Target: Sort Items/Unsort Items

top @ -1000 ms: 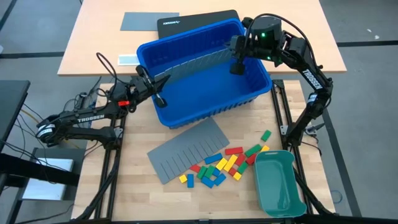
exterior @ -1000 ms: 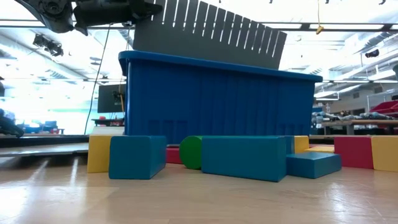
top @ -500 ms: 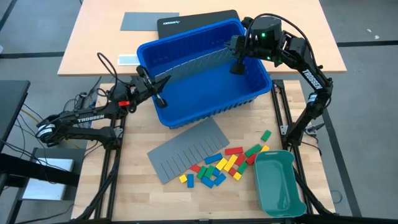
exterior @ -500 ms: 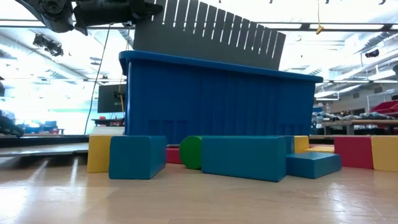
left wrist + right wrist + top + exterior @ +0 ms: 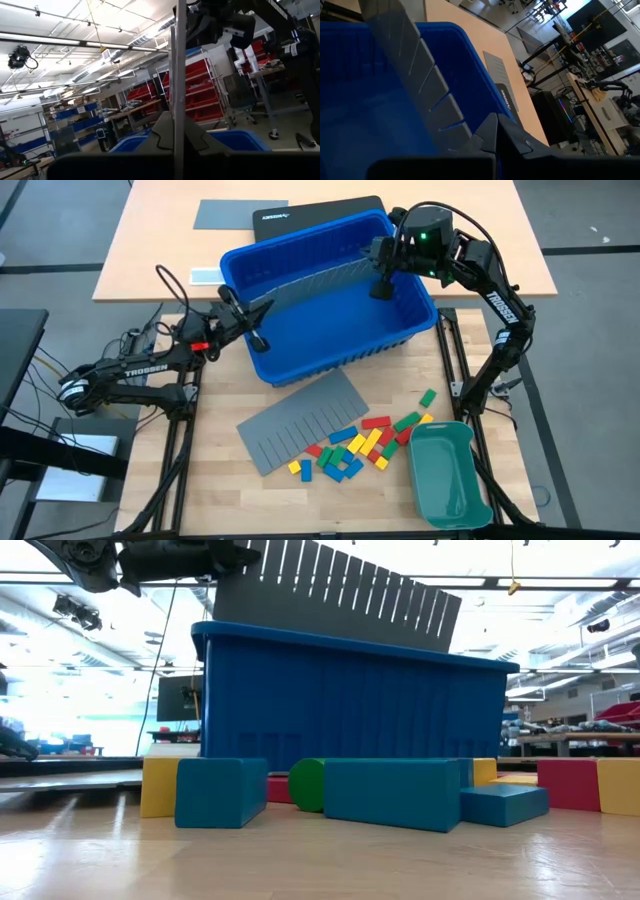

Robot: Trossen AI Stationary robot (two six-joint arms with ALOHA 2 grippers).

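Note:
The items, small red, yellow, green and blue blocks [image 5: 356,445], lie loose on the wooden table near its front, and fill the foreground of the low view [image 5: 395,793]. A grey slotted divider sheet [image 5: 315,281] stands on edge inside a big blue bin [image 5: 330,330], its top rising above the rim [image 5: 340,595]. My left gripper [image 5: 260,313] is shut on the sheet's left end and my right gripper [image 5: 380,283] is shut on nothing beside its right end. My left gripper pinches the sheet's left end [image 5: 178,107] between its two fingers, coming from the table's left and slanting upward. The sheet stands upright, edge-on between the fingers. My right gripper is beside the sheet's right end [image 5: 470,134] with nothing between its fingers, reaching from the right and slanting down over the bin's rim.
A second grey slotted sheet [image 5: 300,420] lies flat on the table in front of the bin. A teal tray [image 5: 447,475] sits at the front right, beside the blocks. A dark flat case [image 5: 315,213] and a grey sheet [image 5: 228,214] lie behind the bin.

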